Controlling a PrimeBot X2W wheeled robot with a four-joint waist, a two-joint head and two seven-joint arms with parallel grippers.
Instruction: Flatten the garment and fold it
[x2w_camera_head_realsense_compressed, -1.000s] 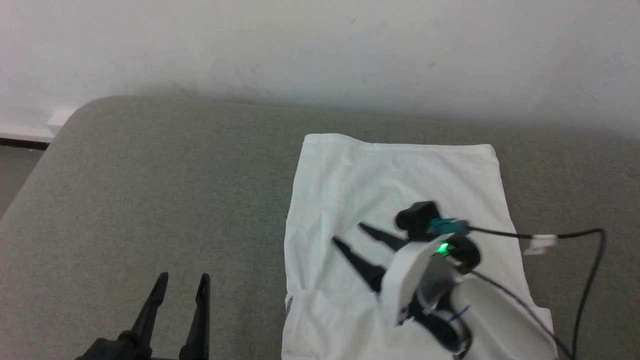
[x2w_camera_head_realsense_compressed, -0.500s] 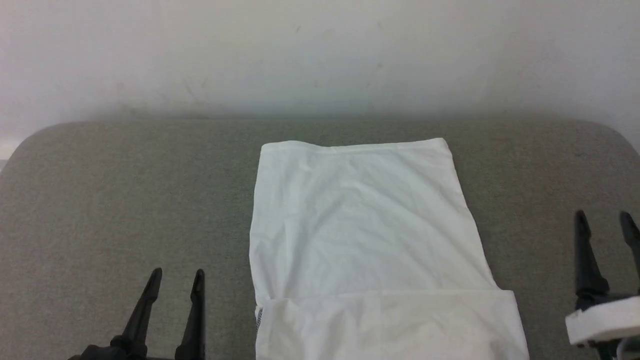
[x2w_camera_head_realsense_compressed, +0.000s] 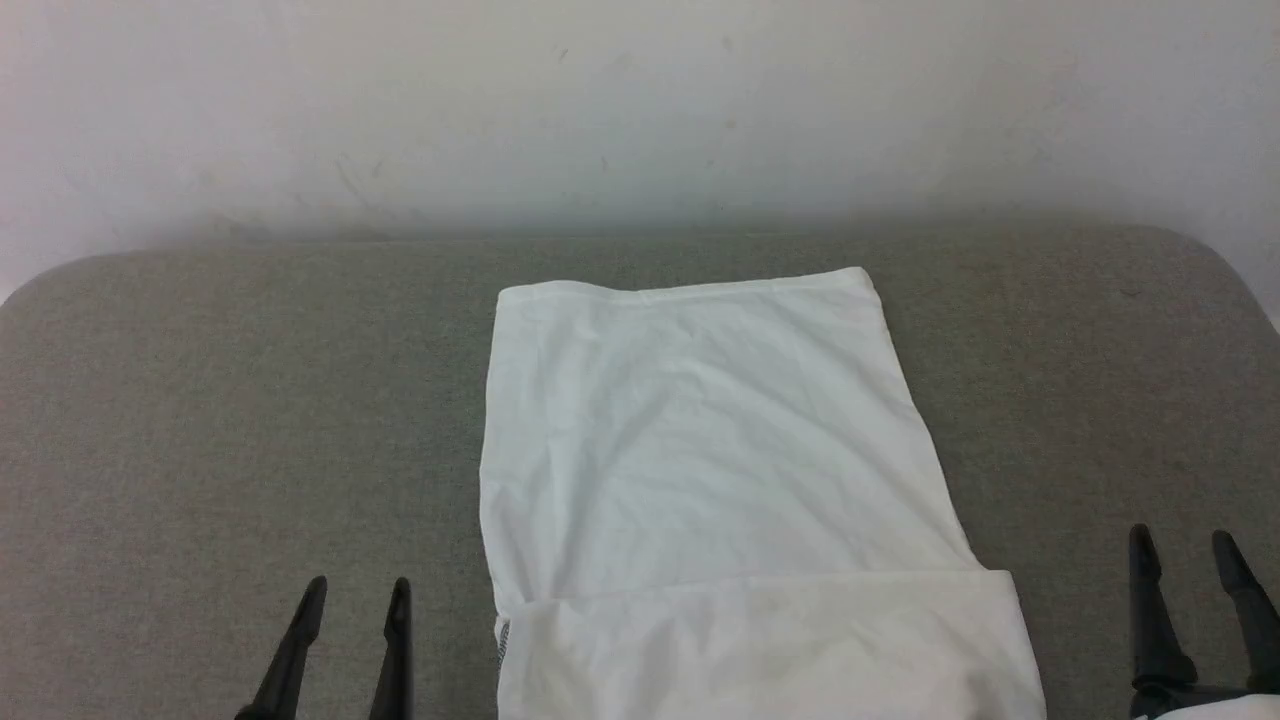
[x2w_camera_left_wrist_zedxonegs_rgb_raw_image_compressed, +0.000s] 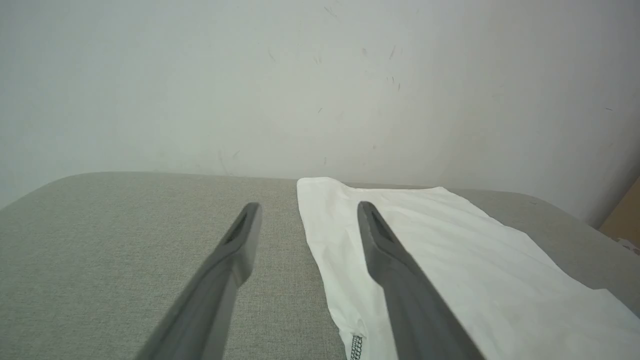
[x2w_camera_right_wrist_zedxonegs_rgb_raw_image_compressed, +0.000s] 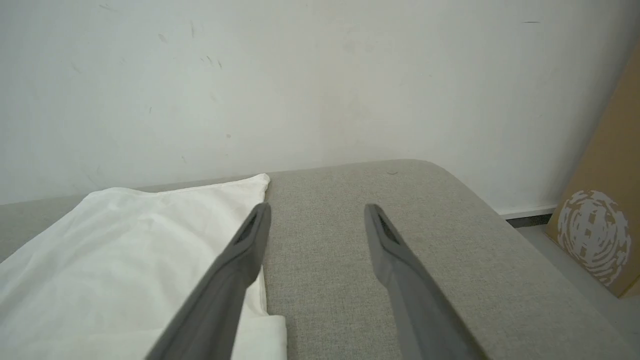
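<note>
White fabric, a shirt (x2w_camera_head_realsense_compressed: 700, 450), lies flat on a grey upholstered surface (x2w_camera_head_realsense_compressed: 200, 400) between the two grippers and touches neither. It is folded into a long rectangle that runs away from both sets of fingertips toward the pale wall (x2w_camera_head_realsense_compressed: 640, 100). At the near end a second layer lies across it, its edge a straight line over the cloth.

The left gripper (x2w_camera_head_realsense_compressed: 358, 590) sits just left of the shirt's near corner, fingers spread with nothing between them, tips pointing at the wall. In the left wrist view the shirt's long edge runs just inside the right-hand finger (x2w_camera_left_wrist_zedxonegs_rgb_raw_image_compressed: 395, 280), and a short patch of dark zigzag stitching (x2w_camera_left_wrist_zedxonegs_rgb_raw_image_compressed: 356, 346) shows on that edge, close beside the finger's base.

The right gripper (x2w_camera_head_realsense_compressed: 1185, 540) stands off to the shirt's right with a strip of bare grey between them. It is also parted and empty. In the right wrist view the cloth lies to the left of its fingers, and bare surface stretches ahead to a rounded corner. Further right, beyond the edge, stands a brown cardboard box (x2w_camera_right_wrist_zedxonegs_rgb_raw_image_compressed: 600, 225) with a whitish print.

Neither gripper's fingers touch the surface; both hang well above it.
</note>
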